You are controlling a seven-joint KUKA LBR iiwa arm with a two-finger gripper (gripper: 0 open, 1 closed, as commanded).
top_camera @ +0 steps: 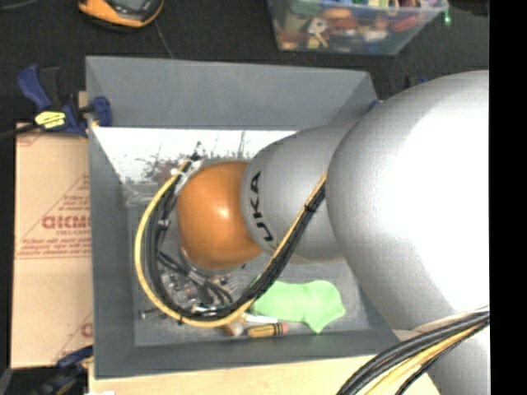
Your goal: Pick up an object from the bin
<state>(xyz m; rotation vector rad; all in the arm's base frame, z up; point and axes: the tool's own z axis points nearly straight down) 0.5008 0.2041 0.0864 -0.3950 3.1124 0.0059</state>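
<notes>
My gripper [189, 287] is low in the bin's front left part, mostly hidden under the arm's orange cover and ringed by cables. A soft light-green thing [301, 303], crumpled like a cloth or foam piece, lies on the bin floor just right of the gripper. A thin orange and black pen-like stick [265, 329] lies along the front wall below the green thing, with a small brownish tip at its left end. I see nothing between the fingers.
The silver arm comes in from the right and covers the middle and right of the bin. The yellow and black cable loop hangs close to the bin's left wall and front floor. The back of the floor shows dark scuff marks.
</notes>
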